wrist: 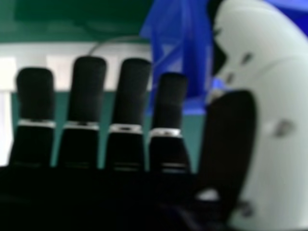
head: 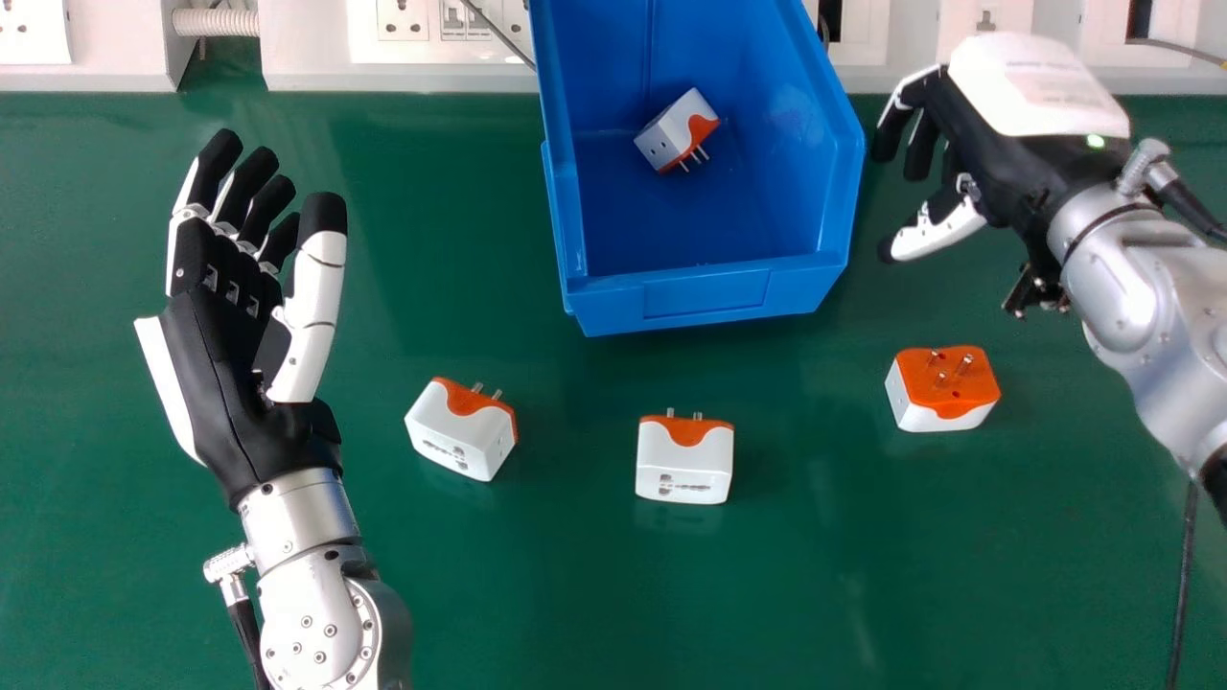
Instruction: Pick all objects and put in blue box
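In the head view my left hand (head: 225, 355) is palm up over the table's left side, open and holding nothing. My right hand (head: 1007, 163) is just right of the blue box (head: 705, 294), open, with nothing in its grasp; the right hand view shows the right hand (wrist: 127, 106) with relaxed fingers, the blue box (wrist: 185, 53) beyond. One white-and-orange adapter (head: 676, 132) lies inside the box. On the table are a left adapter (head: 460, 431), a middle adapter (head: 684, 462) below the box, and a right adapter (head: 942, 391) with its pins up, below the right hand.
The green table (head: 537, 594) extends under everything. A white panel with sockets (head: 307, 38) runs along its back edge, with a thin cable (head: 498, 34) across it. A dark cable (head: 1185, 585) hangs at the right, beside the right forearm (head: 1150, 316).
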{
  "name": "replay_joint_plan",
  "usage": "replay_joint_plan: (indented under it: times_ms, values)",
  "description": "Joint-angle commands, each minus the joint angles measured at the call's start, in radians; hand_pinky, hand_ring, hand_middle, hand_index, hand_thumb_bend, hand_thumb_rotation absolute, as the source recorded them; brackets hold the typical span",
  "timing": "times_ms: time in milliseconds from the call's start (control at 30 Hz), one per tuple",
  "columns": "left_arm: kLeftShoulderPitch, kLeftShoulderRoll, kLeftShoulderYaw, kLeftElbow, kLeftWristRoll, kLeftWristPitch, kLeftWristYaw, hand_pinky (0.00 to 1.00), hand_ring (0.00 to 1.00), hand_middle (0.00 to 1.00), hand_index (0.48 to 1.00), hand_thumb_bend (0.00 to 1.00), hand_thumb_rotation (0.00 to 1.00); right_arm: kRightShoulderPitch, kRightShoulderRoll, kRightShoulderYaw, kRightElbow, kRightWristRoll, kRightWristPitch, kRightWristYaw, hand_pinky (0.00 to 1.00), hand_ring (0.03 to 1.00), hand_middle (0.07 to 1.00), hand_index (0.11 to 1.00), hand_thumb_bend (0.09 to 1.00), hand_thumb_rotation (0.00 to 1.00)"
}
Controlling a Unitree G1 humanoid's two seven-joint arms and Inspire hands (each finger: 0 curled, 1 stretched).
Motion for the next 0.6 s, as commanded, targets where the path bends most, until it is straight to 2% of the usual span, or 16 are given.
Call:
replay_joint_plan:
  times_ms: [0,100,367,567]
  values:
    - [-0.01,0.008,-0.005,-0.012,0.009,-0.026,-0.005,0.78,0.8,0.8,0.815,0.7,0.4,-0.005,-0.013,-0.024,-0.032,0.017,0.001,0.007,0.32,0.425,0.511,0.552,0.496,0.0]
    - [-0.004,0.01,-0.004,-0.016,0.0,-0.029,-0.015,0.78,0.8,0.8,0.815,0.69,0.4,-0.006,-0.009,-0.023,-0.036,0.01,0.011,0.016,0.32,0.43,0.512,0.543,0.496,0.0]
    - [-0.006,0.008,-0.002,-0.015,0.004,-0.022,-0.012,0.78,0.8,0.81,0.815,0.69,0.4,-0.001,-0.012,-0.023,-0.045,0.004,0.026,0.024,0.32,0.438,0.517,0.529,0.496,0.0]
    - [-0.001,0.008,-0.003,-0.017,0.002,-0.023,-0.016,0.78,0.8,0.81,0.815,0.69,0.4,0.001,-0.019,-0.022,-0.047,-0.001,0.032,0.027,0.33,0.44,0.519,0.524,0.496,0.0]
